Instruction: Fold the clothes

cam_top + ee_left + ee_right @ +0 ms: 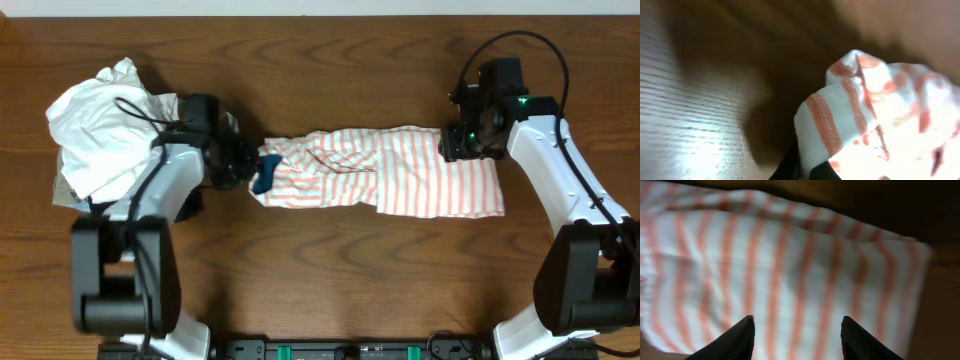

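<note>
Striped shirt (385, 172) lies stretched across the middle of the table (330, 270) seen from overhead, with my left pincer (240, 165) at its nine o'clock end and my right pincer (462, 140) over its two o'clock corner. A white garment (100, 125) is heaped at nine o'clock. Left wrist: my jaws are clamped on a bunched fold of the striped shirt (875, 115). Right wrist: my fingers (735, 340) stand parted above flat stripes, gripping nothing

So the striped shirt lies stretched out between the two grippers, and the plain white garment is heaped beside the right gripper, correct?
Not quite. The plain white garment is heaped beside the left gripper, not the right one; the overhead view shows it. The rest holds: the striped shirt lies stretched out between the two grippers.
</note>
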`<state>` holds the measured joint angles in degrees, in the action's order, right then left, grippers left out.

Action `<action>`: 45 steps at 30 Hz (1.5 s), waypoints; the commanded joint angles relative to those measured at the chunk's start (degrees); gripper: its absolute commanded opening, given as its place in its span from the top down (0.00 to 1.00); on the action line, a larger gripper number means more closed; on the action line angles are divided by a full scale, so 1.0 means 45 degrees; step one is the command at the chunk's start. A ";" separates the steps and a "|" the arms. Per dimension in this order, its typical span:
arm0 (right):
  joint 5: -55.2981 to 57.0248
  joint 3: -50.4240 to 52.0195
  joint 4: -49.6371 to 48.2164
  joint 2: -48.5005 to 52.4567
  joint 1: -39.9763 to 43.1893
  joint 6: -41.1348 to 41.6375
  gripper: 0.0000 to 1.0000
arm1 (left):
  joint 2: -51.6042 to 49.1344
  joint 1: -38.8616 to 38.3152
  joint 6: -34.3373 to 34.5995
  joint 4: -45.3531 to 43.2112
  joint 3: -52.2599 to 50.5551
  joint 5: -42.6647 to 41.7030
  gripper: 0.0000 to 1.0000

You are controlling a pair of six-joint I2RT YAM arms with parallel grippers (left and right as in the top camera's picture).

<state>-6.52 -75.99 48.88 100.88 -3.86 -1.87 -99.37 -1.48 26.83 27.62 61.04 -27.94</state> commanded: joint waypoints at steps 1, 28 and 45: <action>0.0787 0.0078 0.0039 0.0112 0.0155 0.0272 0.46 | 0.0933 0.0447 -0.0296 0.0029 -0.0083 0.0058 0.94; 0.0617 0.0763 -0.0044 0.0112 0.1175 0.0612 0.46 | 0.4551 0.2647 0.1700 -0.2715 0.1185 -0.4163 0.94; -0.0044 0.2103 -0.1015 0.0112 0.0996 0.0607 0.45 | 0.4624 -0.1778 0.0287 -0.6154 0.1180 -0.5110 0.94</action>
<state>-6.02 -66.89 44.51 100.88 1.13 -0.16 -79.88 -6.44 34.87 0.58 64.55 -49.65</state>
